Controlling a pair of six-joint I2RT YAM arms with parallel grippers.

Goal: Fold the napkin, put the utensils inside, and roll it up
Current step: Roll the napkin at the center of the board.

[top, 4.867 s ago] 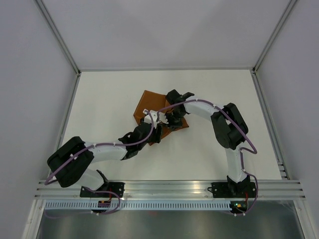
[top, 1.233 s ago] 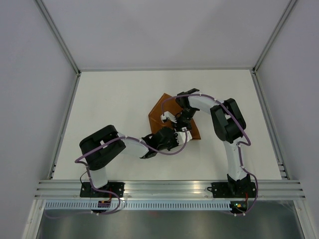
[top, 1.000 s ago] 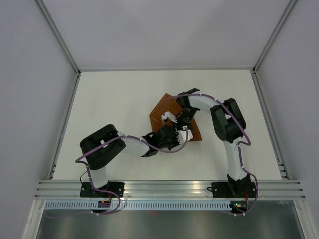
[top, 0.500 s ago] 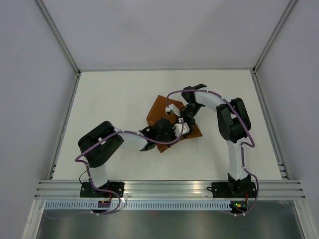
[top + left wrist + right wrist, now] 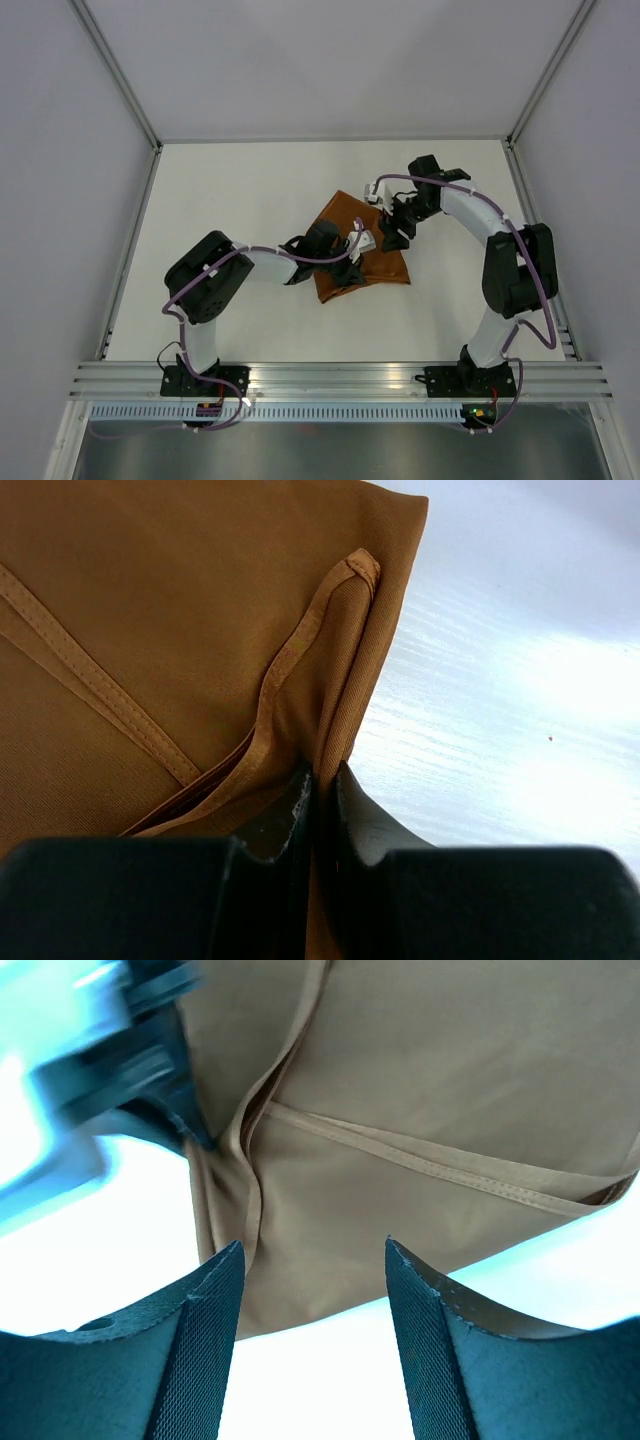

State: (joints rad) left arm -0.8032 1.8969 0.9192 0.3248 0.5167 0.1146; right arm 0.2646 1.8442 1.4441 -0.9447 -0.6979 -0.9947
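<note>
One hemmed edge of the napkin (image 5: pixel 170 620) sits pinched in the left hand (image 5: pixel 322 785), right hand (image 5: pixel 313 1250) open over it; a tug could unfold it.

Fold of napkin (image 5: pixel 180 610) inside left gripper (image 5: pixel 322 780)

No writing, label, brand, number or sign can be read in any of the three views, neither on the napkin (image 5: pixel 385 268) nor on the table (image 5: pixel 230 190)
</note>
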